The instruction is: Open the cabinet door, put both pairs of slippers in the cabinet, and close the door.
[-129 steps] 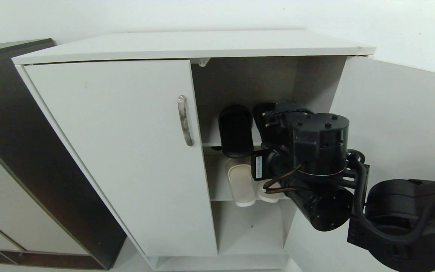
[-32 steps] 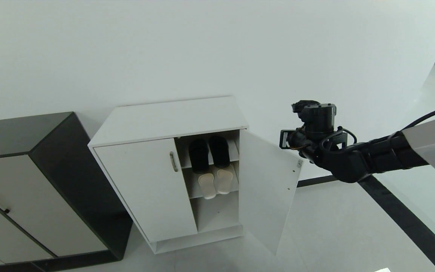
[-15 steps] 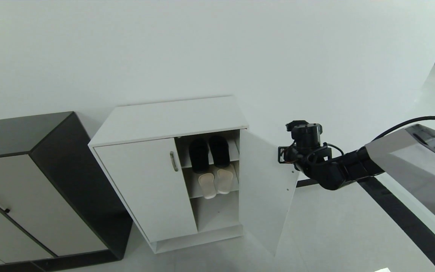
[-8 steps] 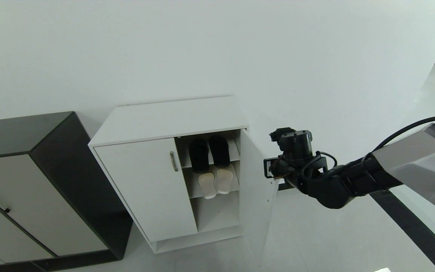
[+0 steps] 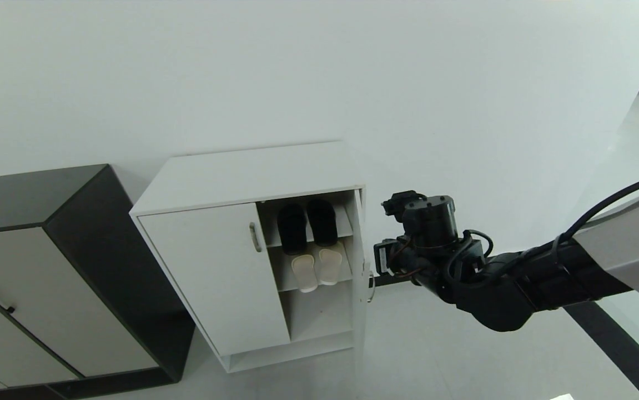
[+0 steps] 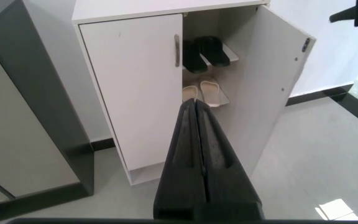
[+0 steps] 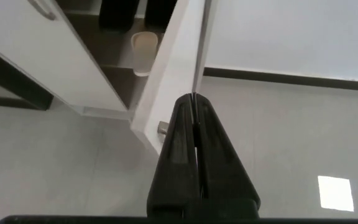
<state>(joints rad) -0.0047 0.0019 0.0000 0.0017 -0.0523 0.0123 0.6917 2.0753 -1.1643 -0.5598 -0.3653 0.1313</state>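
Cabinet: white, two doors, standing against a white wall. A dark cabinet stands just beside it on the robot's left.

Left door: shut, with a metal handle near its inner edge.

Right door: open, swung out from the cabinet front. The head camera sees it almost edge-on. A small metal handle shows on its outer face.

Black slippers: one pair, side by side on the upper shelf inside the open half of the cabinet.

White slippers: one pair, side by side on the shelf directly below the black pair. Both pairs are inside the cabinet, so only the closing of the door is left.

Right gripper: fingers pressed together, holding nothing. It sits on the outer side of the right door, level with the upper part of that door. In the right wrist view its tip lies against the line of the door's free edge, above the door's handle. Whether the tip touches the panel cannot be told.

Left gripper: fingers pressed together, holding nothing. It is held well back from the cabinet and points toward the cabinet front, near where the shut door meets the opening.

Floor: plain grey, with a dark strip running along the foot of the wall.
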